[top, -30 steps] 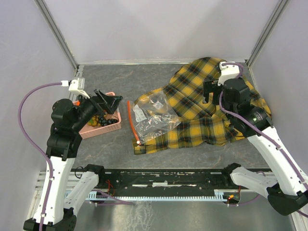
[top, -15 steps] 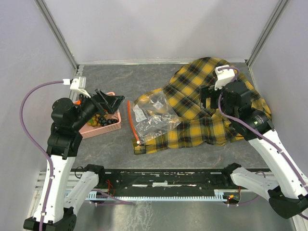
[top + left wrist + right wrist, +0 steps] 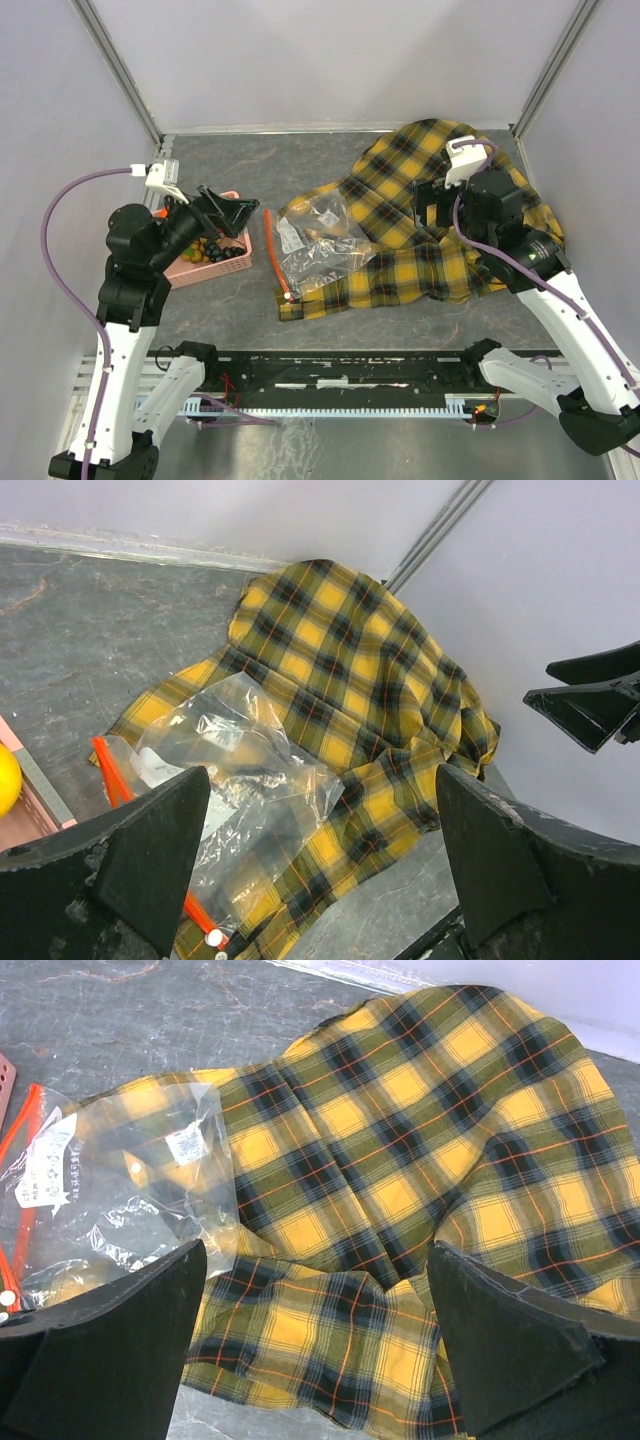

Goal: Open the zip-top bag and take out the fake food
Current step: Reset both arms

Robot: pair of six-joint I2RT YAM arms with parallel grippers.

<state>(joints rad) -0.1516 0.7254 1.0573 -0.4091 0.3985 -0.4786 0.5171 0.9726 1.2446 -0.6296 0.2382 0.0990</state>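
The bag [image 3: 315, 245] is lying mid-table [image 3: 300, 160], its right side resting on the cloth [image 3: 420, 260]. Just left, the food [image 3: 210, 250] is sitting in a pink basket [image 3: 205, 270]. The left hand [image 3: 250, 220] is hovering wide open over the basket. The right hand [image 3: 428, 208] is hanging open above the cloth.

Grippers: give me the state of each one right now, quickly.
Left gripper: open, holding nothing.
Right gripper: open, holding nothing, above the plaid cloth.
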